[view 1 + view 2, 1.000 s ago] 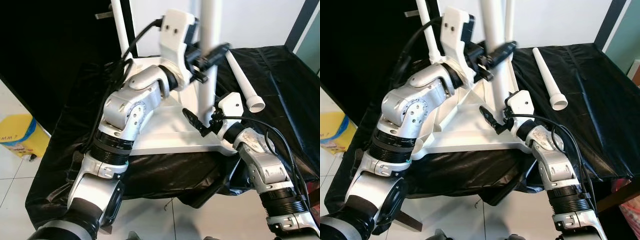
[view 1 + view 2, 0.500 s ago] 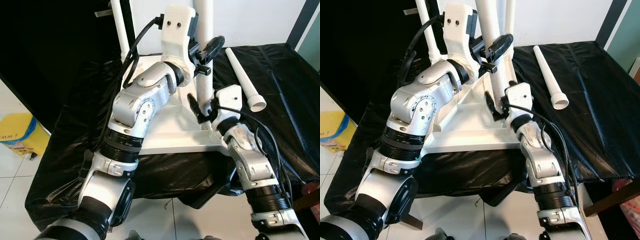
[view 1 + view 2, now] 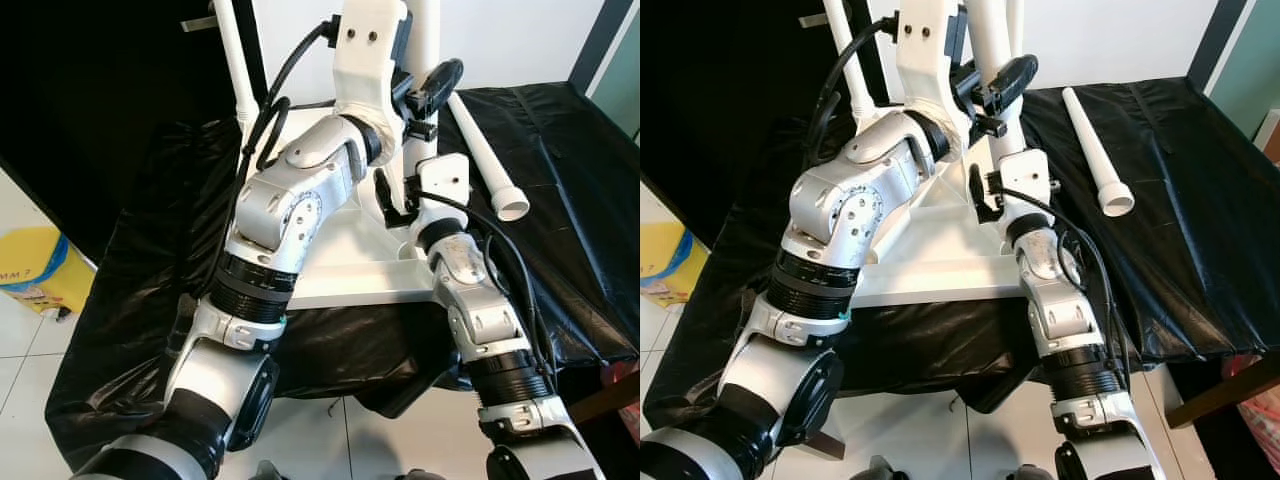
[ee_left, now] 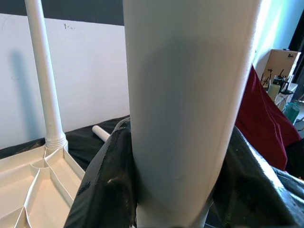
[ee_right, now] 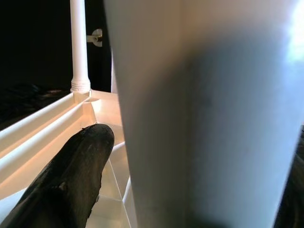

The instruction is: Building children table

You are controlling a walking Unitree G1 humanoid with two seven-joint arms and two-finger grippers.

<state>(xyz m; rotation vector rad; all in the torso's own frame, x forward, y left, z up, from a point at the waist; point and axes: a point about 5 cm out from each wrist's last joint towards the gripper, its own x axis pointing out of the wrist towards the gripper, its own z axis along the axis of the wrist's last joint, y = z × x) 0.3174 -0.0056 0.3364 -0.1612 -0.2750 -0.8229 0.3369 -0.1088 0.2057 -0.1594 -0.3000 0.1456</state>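
A bench (image 3: 1200, 250) draped in black plastic stands on a pale tiled floor before a white wall, with a dark panel to the robot's left. On it lies the white tabletop (image 3: 930, 280), underside up, its ribs showing. An upright white leg (image 3: 985, 40) rises from the tabletop's near right part, and both grippers work on it.

The left gripper (image 3: 992, 82) is high on the leg. Its black fingers (image 3: 1002, 72) are closed around the leg, one on each side; in the left wrist view the leg (image 4: 190, 109) stands between the two dark pads, touching both.

The right gripper (image 3: 985, 190) is lower, near the leg's base. One black finger (image 5: 71, 180) lies just beside the leg (image 5: 204, 118) in the right wrist view; the other finger is hidden behind the leg, so whether they grip it cannot be told.

Two more legs stand upright at the tabletop's far corners, one (image 3: 845, 50) on the left, one (image 3: 1015, 25) behind the held leg. A fourth leg (image 3: 1095, 150) lies loose on the black plastic, to the right of the tabletop and apart from it. A yellow box (image 3: 35, 270) sits on the floor at the left.
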